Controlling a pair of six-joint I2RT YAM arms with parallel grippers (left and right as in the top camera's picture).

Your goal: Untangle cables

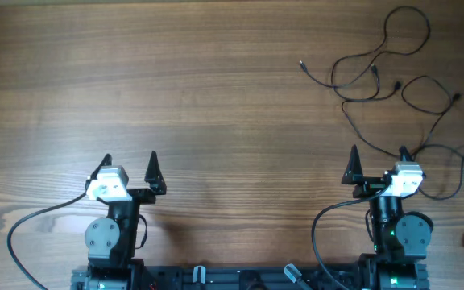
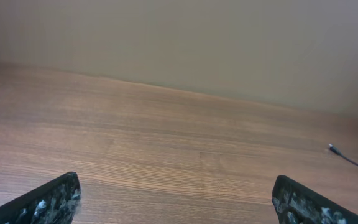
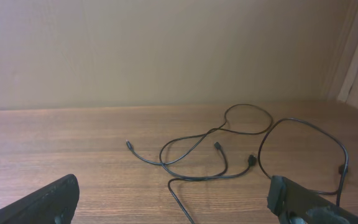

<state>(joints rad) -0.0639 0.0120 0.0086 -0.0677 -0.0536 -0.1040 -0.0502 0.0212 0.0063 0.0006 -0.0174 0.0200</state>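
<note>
The cables [image 1: 374, 72] are lying spread in loose loops on the far right part of the tabletop [image 1: 216, 97], ahead of the right claw [image 1: 378, 151]. One strand is running just beside that claw's right finger and trailing on toward the near right edge. The left claw [image 1: 130, 157] is sitting at the near left, well apart from the cables. Both claws are standing side by side near the front edge, pointing away from the robot's base. In the left wrist view one plug end [image 2: 332, 148] is lying far off to the right. In the right wrist view the cables [image 3: 217, 147] are lying ahead and right of centre.
</note>
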